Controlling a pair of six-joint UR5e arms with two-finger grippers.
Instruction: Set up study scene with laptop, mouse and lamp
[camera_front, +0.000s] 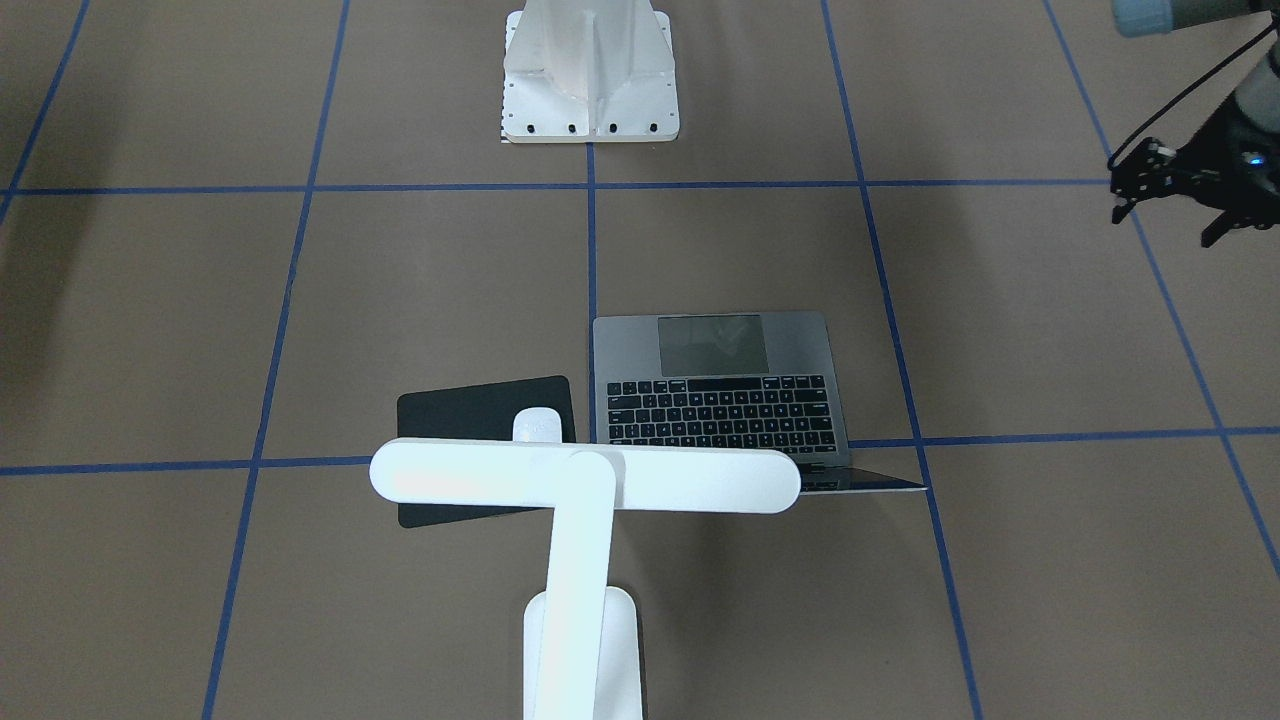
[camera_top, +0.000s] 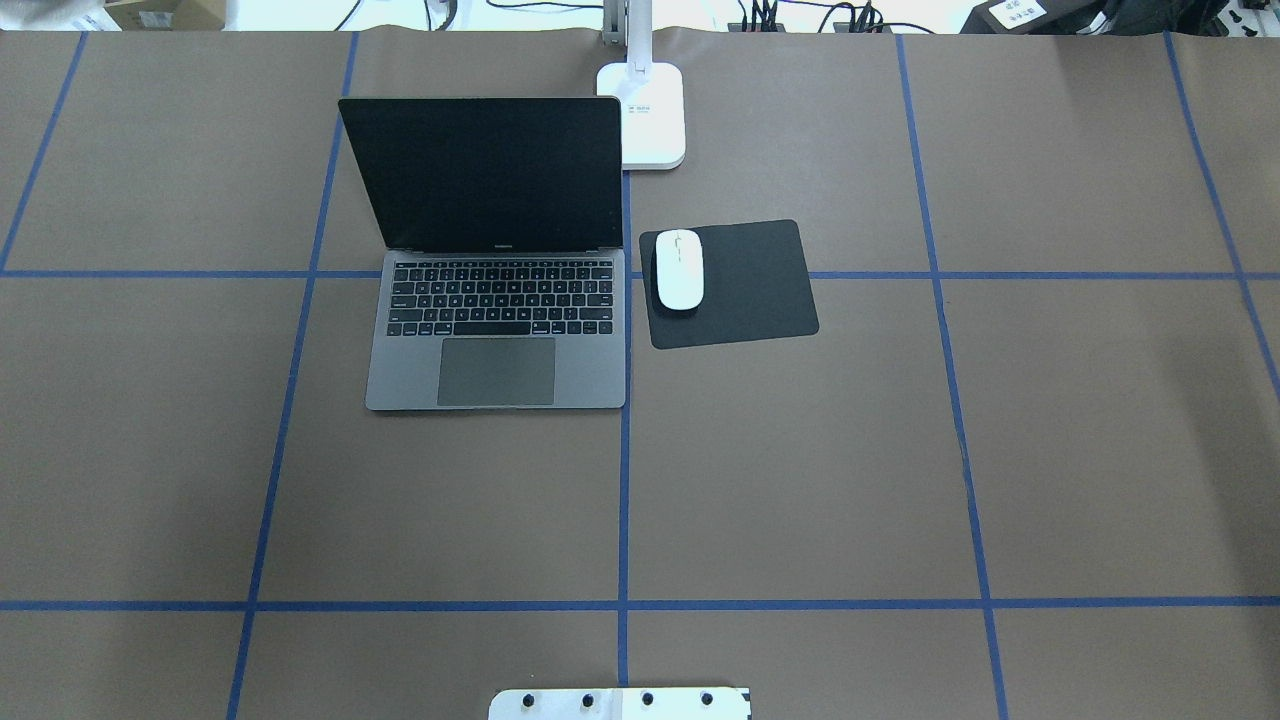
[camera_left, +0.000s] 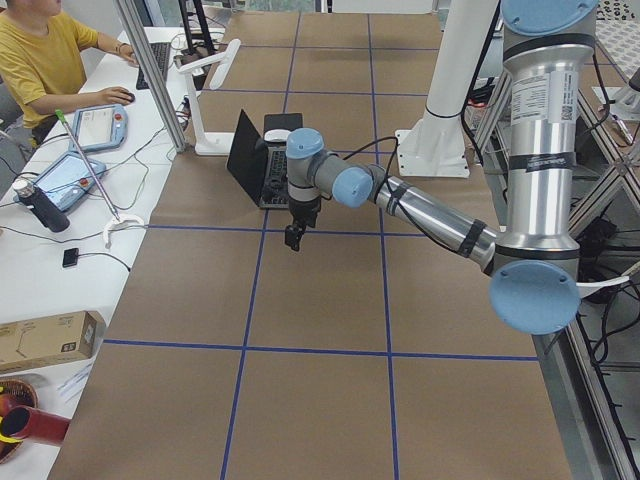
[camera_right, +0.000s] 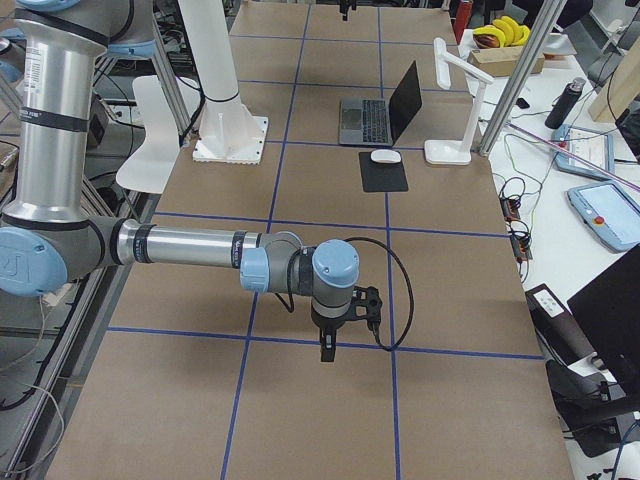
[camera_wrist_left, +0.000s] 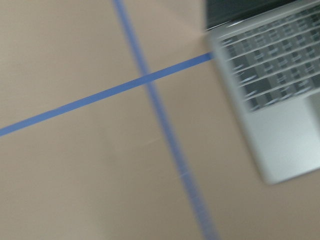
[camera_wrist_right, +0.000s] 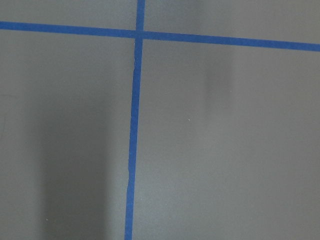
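Closest to the robot, well short of the laptop, the white bolted pedestal sits on the brown table.

The left gripper hangs over bare table off the laptop's left side, touching nothing. Its wrist camera catches only the laptop's left side, and blurred at that. Its jaws are wide open.

The right gripper hangs over bare table well apart from the laptop, on its right side. It shows only in the side view, and its jaws are wide open too.

Next comes the laptop itself, lid open and upright, screen dark, keyboard and trackpad turned toward the robot.

Just beside the laptop's right edge lies a black mat. The mouse rests on it, at the side of the mat nearest the laptop.

Farthest out, beyond the laptop's right rear corner, stands the lamp. Its base is just behind the screen edge and its long bar head is level.
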